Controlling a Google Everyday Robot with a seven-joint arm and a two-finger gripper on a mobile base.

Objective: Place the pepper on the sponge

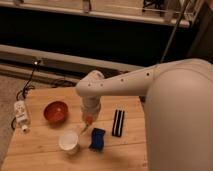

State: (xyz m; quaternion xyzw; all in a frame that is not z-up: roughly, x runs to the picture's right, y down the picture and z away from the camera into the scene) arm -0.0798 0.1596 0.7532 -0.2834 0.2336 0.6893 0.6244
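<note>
The blue sponge (97, 138) lies on the wooden table (40, 150) near the front, just right of the white cup. My gripper (89, 119) hangs from the white arm above the table's middle, a little up and left of the sponge. An orange pepper (88, 120) shows at the gripper's tip, pointing down, held above the table between the cup and the sponge.
An orange-red bowl (55, 111) sits to the left. A white cup (68, 142) stands at the front. A black object with white stripes (118, 122) lies right of the sponge. A power strip (21, 111) hangs at the table's left edge. My arm's large white body (180, 120) fills the right side.
</note>
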